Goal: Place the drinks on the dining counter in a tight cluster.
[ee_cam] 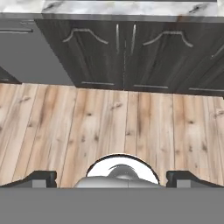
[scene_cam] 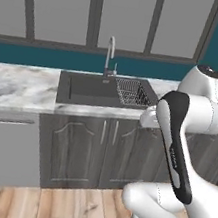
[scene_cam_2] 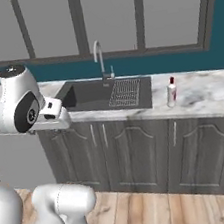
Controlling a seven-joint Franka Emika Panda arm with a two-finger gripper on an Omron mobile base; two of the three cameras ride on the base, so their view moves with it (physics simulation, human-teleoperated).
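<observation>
Fingers [ee_cam: 111,178] are hanging released over the floor; white red-capped bottle [scene_cam_2: 171,92] is standing near the bench's front edge, so a clumsy reach risks toppling it.

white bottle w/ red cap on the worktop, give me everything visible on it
The white bottle is small and slim, with a pale, glossy, plastic-looking body that narrows to a neck under a red cap. It stands upright on the marble worktop, to the right of the dark sink and its wire rack, apart from both and back from the worktop's front edge. Nothing touches it but the worktop. Any label is too small to make out.
</observation>
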